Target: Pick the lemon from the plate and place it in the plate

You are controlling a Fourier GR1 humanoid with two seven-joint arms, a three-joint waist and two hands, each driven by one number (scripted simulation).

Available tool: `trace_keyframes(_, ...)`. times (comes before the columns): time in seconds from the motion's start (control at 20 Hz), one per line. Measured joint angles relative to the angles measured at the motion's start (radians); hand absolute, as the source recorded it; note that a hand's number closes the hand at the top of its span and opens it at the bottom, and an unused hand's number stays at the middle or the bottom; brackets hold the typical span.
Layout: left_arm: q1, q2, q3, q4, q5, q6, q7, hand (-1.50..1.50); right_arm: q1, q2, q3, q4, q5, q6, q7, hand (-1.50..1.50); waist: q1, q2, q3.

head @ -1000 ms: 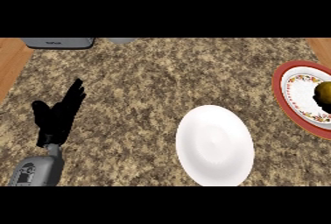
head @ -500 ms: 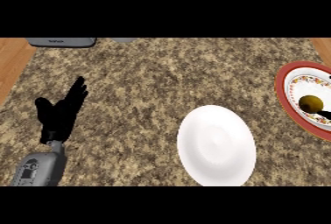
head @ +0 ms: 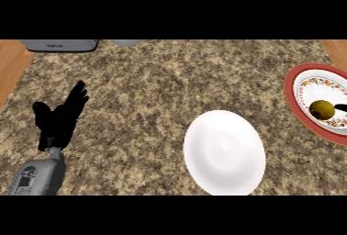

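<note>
A yellow-green lemon [head: 322, 109] lies in the patterned, red-rimmed plate [head: 293, 98] at the right edge of the head view. A thin black tip of my right hand [head: 341, 108] shows just right of the lemon, at the frame's edge; the rest of that hand is out of view. A plain white plate [head: 224, 151] sits on the counter at lower centre with nothing in it. My left hand [head: 59, 120] rests open at the left, fingers up, far from both plates.
A grey toaster [head: 59, 45] and a small grey object [head: 126, 42] stand along the counter's back edge. Wood strips [head: 10, 64] border the speckled counter [head: 169, 87] on the left and right.
The lemon now lies further left and lower in the red-rimmed plate than a second ago. The left hand and the white plate have not moved.
</note>
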State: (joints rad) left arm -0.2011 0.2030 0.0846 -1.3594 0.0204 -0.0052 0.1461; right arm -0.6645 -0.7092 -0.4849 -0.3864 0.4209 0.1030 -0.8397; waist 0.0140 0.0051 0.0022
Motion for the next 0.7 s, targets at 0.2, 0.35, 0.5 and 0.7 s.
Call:
trace_keyframes(0.2,0.017,0.002,0.005,-0.021,0.004,-0.001,0.008,0.0,-0.015,-0.03,-0.055,0.02,-0.087,0.151,0.042,-1.5,-0.008,-0.005,-0.002)
trace_keyframes(0.35,0.025,0.001,0.001,-0.044,0.003,0.0,0.02,0.0,-0.026,-0.06,-0.083,0.063,-0.133,0.267,0.111,-1.5,-0.006,-0.005,-0.002)
trace_keyframes(0.5,0.024,0.004,0.003,-0.054,0.006,-0.004,0.031,0.0,-0.014,-0.088,-0.097,0.094,-0.168,0.358,0.165,-1.5,-0.006,-0.004,-0.001)
trace_keyframes(0.7,0.015,-0.002,0.008,-0.022,0.002,-0.005,0.007,0.0,0.012,-0.123,-0.105,0.117,-0.193,0.402,0.175,-1.5,-0.001,0.001,0.0)
